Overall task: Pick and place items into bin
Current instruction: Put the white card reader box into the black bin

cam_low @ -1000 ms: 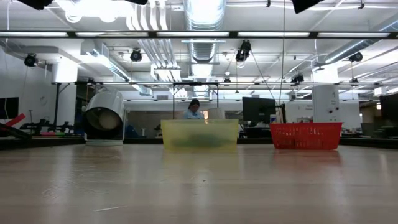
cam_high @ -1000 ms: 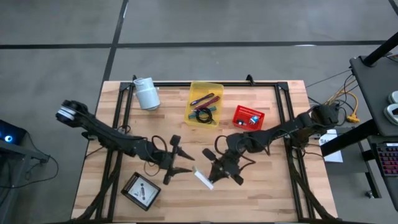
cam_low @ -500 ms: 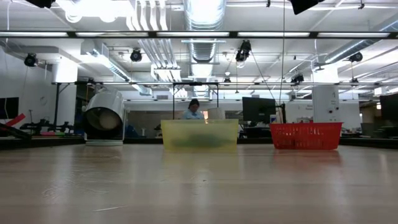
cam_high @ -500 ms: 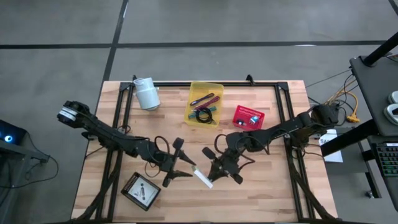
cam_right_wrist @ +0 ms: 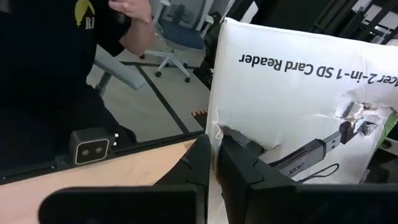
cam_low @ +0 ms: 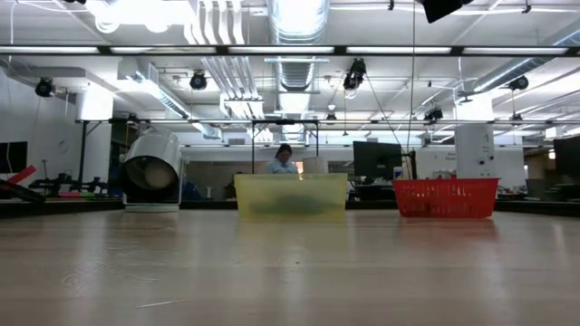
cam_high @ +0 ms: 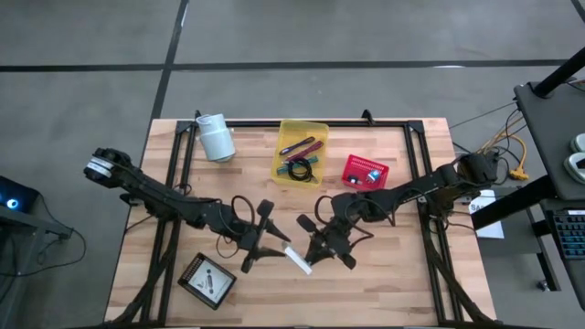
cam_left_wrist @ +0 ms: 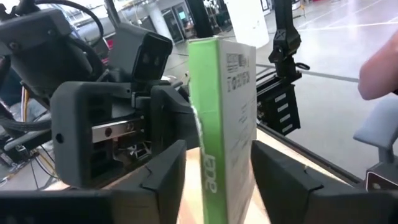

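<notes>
Handover looks near: our left tool has moved in around the white card reader box, fingers still spread, while our right tool keeps it pinched above the table, far from the yellow bin.

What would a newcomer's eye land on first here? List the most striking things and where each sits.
At the table's centre front, the right pincer is shut on a white card reader package, while the left pincer straddles its green edge in a handover. Behind them stand the yellow bin holding sticks and a cable, a red basket to its right, and a white cup lying at the far left.
</notes>
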You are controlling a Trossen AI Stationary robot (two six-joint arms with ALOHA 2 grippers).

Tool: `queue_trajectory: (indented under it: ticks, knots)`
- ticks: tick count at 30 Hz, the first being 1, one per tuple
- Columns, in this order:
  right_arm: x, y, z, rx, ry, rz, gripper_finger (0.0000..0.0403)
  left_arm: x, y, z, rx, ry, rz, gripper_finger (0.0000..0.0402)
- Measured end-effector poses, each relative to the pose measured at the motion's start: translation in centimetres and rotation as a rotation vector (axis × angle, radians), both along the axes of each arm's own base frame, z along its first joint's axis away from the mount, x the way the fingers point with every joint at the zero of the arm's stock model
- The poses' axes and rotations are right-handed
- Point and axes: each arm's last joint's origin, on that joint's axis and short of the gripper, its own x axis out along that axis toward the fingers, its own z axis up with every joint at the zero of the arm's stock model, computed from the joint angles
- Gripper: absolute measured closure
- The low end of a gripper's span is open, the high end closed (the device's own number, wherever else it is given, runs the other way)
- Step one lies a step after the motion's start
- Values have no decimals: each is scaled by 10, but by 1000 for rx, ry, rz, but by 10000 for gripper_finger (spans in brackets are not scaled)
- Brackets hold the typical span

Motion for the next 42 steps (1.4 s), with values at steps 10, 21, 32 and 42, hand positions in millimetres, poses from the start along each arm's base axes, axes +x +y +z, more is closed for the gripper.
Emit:
queue_trajectory:
  ticks: [10, 21, 32, 42]
  knots:
    - [0, 0, 0, 1, 5, 1, 392, 2, 6, 0, 7, 2, 5, 382]
    - [1, -2, -3, 12, 59, -80, 354, -3, 8, 2, 50, 42, -12, 390]
    - [2, -5, -4, 10, 93, -165, 278, -34, 19, 20, 4, 175, -6, 390]
    - [0, -7, -10, -21, 165, -212, 259, -76, 21, 17, 36, 421, 5, 391]
